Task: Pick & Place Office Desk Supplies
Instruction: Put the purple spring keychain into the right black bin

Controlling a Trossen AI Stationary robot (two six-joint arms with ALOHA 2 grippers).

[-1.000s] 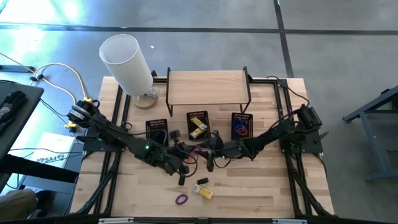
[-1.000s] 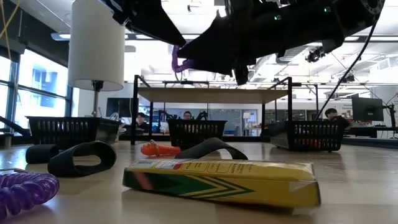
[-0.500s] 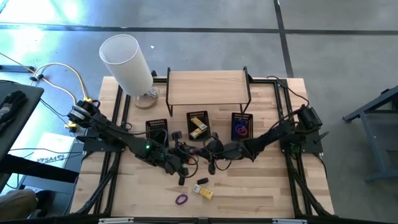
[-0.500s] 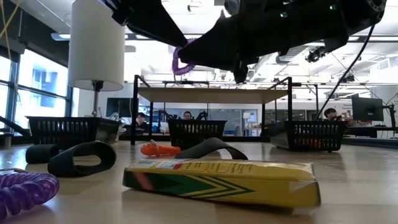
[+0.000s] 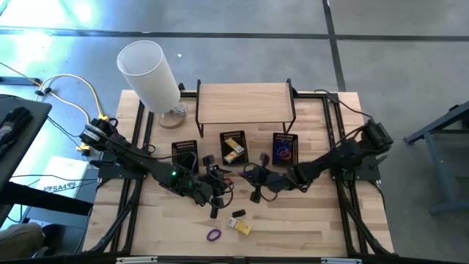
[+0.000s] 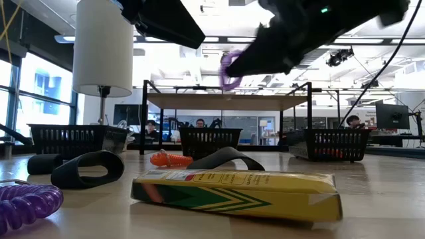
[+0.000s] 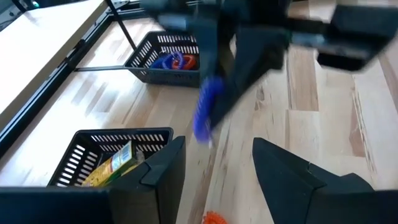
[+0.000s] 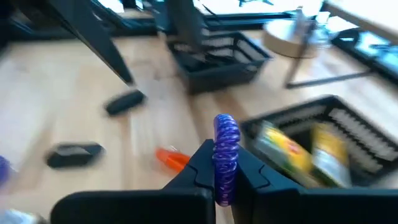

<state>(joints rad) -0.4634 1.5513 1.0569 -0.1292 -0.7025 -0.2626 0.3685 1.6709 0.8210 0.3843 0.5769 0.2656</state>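
Note:
A purple coiled band loop (image 8: 225,152) hangs in the air over the middle of the table, with my right gripper (image 8: 224,177) shut on it. The low view shows that loop (image 6: 229,70) high above the tabletop. My left gripper (image 7: 214,177) stands open just to the loop's left, nothing between its fingers. On the table near the front lie a second purple coil (image 5: 213,235), a yellow crayon box (image 5: 240,226), an orange coil (image 6: 171,159) and black clip pieces (image 6: 86,169). My right gripper pinches the purple loop's lower stretch (image 8: 224,186) between its two fingers. The fingers come from the table's right, slanting slightly down. The loop stands edge-on, rising past the fingertips, lifted clear of the table and of my left gripper.
Three black baskets sit in a row before a wooden shelf (image 5: 245,103): left (image 5: 185,152), middle (image 5: 234,147) with yellow boxes, right (image 5: 285,148) with coloured bands. A tall white cylinder lamp (image 5: 150,73) stands at the far left. Bare wood lies at the near right.
The purple loop has passed from my left gripper to my right one. My right gripper has drawn back toward the table's right edge with it, rolling its wrist, and the loop now hangs clear of my left gripper, which has stayed in place.

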